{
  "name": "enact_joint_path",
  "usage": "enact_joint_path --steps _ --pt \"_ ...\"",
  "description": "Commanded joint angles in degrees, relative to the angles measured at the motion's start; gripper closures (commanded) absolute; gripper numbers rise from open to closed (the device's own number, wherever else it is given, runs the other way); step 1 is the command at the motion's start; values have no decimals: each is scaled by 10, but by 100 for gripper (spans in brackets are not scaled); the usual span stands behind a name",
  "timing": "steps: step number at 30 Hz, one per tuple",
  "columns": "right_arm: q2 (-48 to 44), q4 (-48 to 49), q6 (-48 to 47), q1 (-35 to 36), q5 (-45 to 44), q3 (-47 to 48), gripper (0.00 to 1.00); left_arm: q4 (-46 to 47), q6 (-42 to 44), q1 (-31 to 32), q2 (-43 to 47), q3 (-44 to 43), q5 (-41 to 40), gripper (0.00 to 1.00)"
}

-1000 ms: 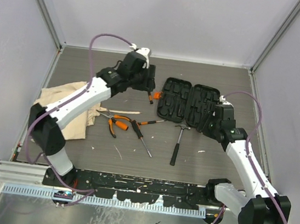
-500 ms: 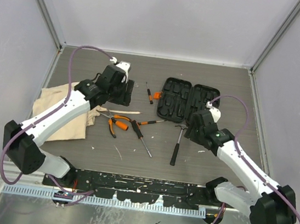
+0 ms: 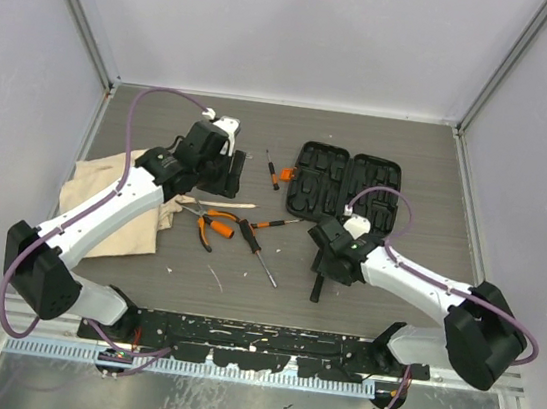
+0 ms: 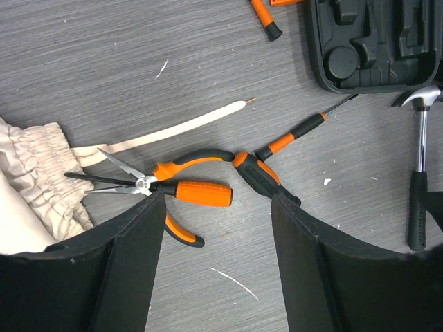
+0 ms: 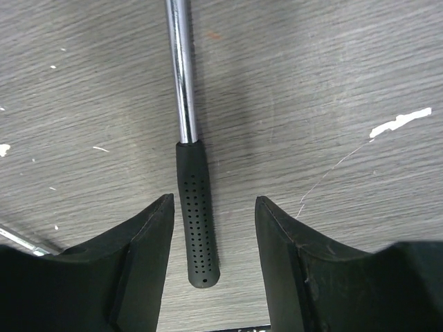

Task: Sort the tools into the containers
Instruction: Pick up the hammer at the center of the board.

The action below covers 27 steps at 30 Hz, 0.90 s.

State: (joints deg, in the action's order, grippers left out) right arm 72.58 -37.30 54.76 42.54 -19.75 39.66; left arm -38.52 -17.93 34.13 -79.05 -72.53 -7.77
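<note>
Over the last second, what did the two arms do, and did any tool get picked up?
The right gripper swung left from beside the tool case to the hammer. Its open jaws now stand either side of the handle, not gripping. The left gripper drew back from the small screwdriver to above the pliers, open. Nothing was picked up; tools, case and cloth bag lie as before.

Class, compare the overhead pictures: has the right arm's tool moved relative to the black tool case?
Yes. The right tool left the right side of the tool case, swinging left and toward the near edge, now open over the hammer.
</note>
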Motion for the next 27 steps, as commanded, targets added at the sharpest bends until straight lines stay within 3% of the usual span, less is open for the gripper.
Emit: enact_joint_path --steps 1,12,22,27 --pt "8 -10 39 6 -23 9 46 8 8 0 8 -9 10 37" --pt "75 38 3 6 -2 4 55 4 14 -1 10 -11 1 37" --pt "83 37 -4 6 -6 -2 87 4 14 -5 6 -12 1 37" --pt "32 9 -8 6 -26 -2 99 4 15 -6 6 -11 -1 37"
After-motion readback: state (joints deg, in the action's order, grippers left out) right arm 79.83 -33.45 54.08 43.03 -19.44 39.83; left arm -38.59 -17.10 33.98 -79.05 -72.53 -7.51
